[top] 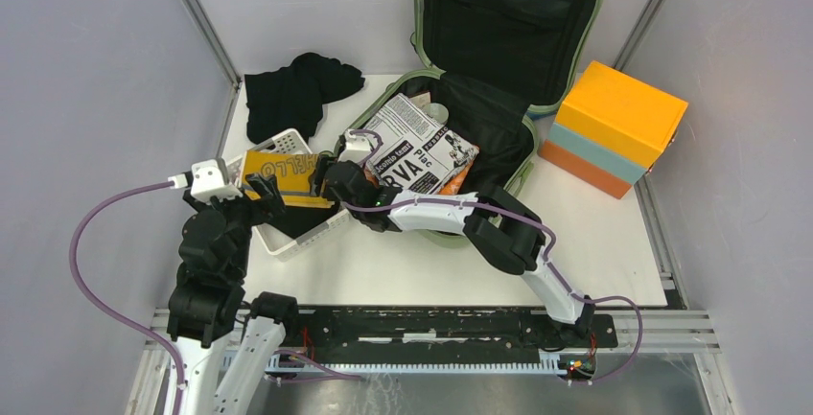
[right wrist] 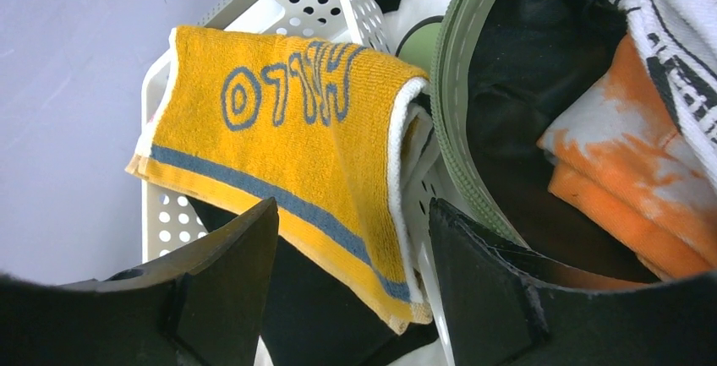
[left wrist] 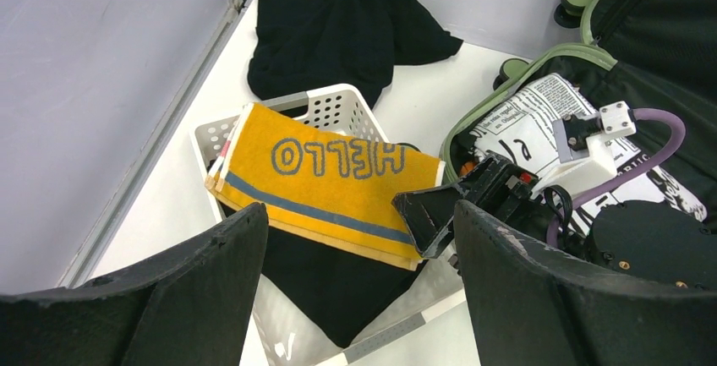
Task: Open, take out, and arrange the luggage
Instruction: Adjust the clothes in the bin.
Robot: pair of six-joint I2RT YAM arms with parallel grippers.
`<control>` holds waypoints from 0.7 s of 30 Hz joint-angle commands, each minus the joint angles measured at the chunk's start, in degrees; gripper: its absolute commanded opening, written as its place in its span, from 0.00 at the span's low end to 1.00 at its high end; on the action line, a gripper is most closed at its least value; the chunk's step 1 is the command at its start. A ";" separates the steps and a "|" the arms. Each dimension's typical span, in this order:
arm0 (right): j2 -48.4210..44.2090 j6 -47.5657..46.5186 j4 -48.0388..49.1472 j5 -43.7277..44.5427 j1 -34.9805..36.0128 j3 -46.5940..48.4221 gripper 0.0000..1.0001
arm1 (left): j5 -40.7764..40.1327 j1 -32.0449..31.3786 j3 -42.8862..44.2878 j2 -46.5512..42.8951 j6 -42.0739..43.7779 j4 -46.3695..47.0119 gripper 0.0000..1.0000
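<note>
The sage-green luggage point(top: 525, 147) lies open at the back centre with its black-lined lid upright. Inside it are a newspaper-print cloth point(top: 417, 147) and an orange-and-white cloth point(right wrist: 626, 180). A yellow HELLO towel point(top: 283, 175) lies folded across the white perforated basket point(top: 297, 242), over a black cloth. My right gripper point(right wrist: 353, 205) is open beside the luggage's green rim point(right wrist: 461, 87). Its jaws stand either side of the towel's point(right wrist: 279, 121) near corner without pinching it. My left gripper point(left wrist: 357, 214) is open over the basket's near end point(left wrist: 334, 104), with nothing held.
A black garment point(top: 292, 94) lies crumpled on the table at the back left. An orange and light-blue box point(top: 614, 127) stands to the right of the luggage. Grey walls close in on both sides. My right arm reaches across the table's middle.
</note>
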 commanded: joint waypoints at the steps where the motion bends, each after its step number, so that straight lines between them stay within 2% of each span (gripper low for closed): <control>1: 1.80 3.44 2.50 1.89 -0.91 3.40 0.72 | -1.30 -0.09 0.82 -0.97 -0.71 0.66 0.86; 11: 2.99 4.89 4.07 2.39 -2.37 5.65 0.69 | -1.21 -0.09 1.51 -0.87 -0.95 0.49 0.86; 21: 3.85 5.58 3.53 3.05 -3.09 6.41 0.56 | -1.12 -0.09 1.89 -0.50 -0.81 0.44 0.86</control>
